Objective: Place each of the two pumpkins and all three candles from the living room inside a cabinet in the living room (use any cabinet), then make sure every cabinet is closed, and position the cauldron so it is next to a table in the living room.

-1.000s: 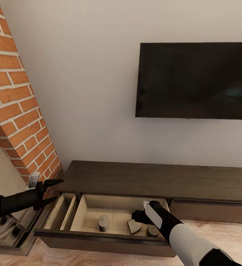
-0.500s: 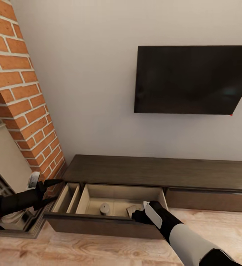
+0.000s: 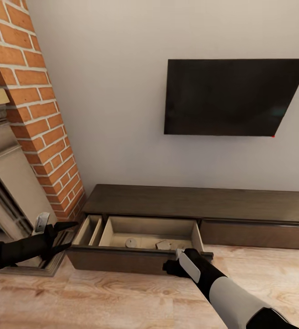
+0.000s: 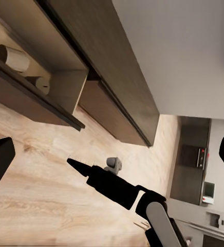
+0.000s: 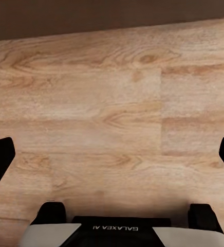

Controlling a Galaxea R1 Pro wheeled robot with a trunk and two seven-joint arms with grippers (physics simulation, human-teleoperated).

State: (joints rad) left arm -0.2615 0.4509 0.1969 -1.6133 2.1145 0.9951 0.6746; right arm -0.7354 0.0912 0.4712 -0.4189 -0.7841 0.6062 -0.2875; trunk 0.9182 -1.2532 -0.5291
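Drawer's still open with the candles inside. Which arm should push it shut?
Right, probably. The right end effector is directly at the open drawer's front panel, while the left end effector hangs off beside the fireplace.

Low dark-brown cabinet [image 3: 199, 203] against wall; drawer [image 3: 140, 237] open, pale candles [image 3: 131, 242] inside.

The light wood plank floor [image 3: 122, 297] carries the long, low dark-brown cabinet [image 3: 204, 203] against the far wall. Its left drawer [image 3: 144, 237] is open, holding pale candles [image 3: 131, 242].
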